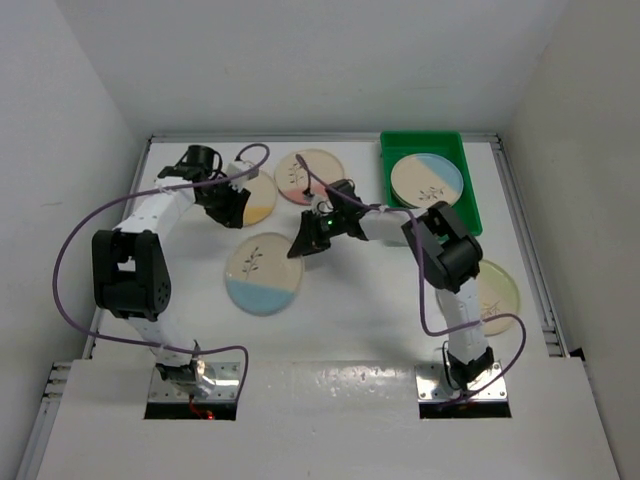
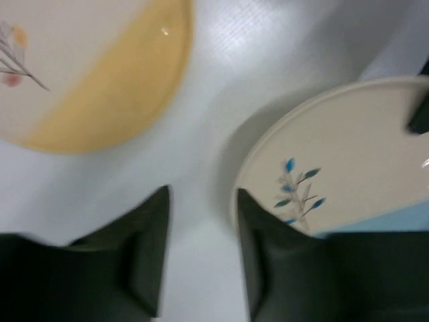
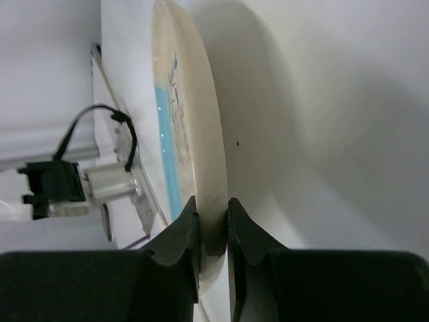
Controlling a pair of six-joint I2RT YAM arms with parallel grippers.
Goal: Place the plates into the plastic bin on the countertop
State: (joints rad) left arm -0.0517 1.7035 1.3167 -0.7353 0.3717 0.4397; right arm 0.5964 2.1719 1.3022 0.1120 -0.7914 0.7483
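White walls enclose the white worktop (image 1: 360, 300). At its centre sits the blue-segment plate (image 1: 263, 272), its rim pinched by the right gripper (image 1: 303, 243), probably for carrying to the green plastic bin (image 1: 470, 205), which holds one plate (image 1: 427, 180). The left gripper (image 1: 232, 210) hangs, jaws apart, beside the yellow plate (image 1: 255, 200).

Grey metal rails (image 1: 528, 240) run along both side edges (the left partly hidden).
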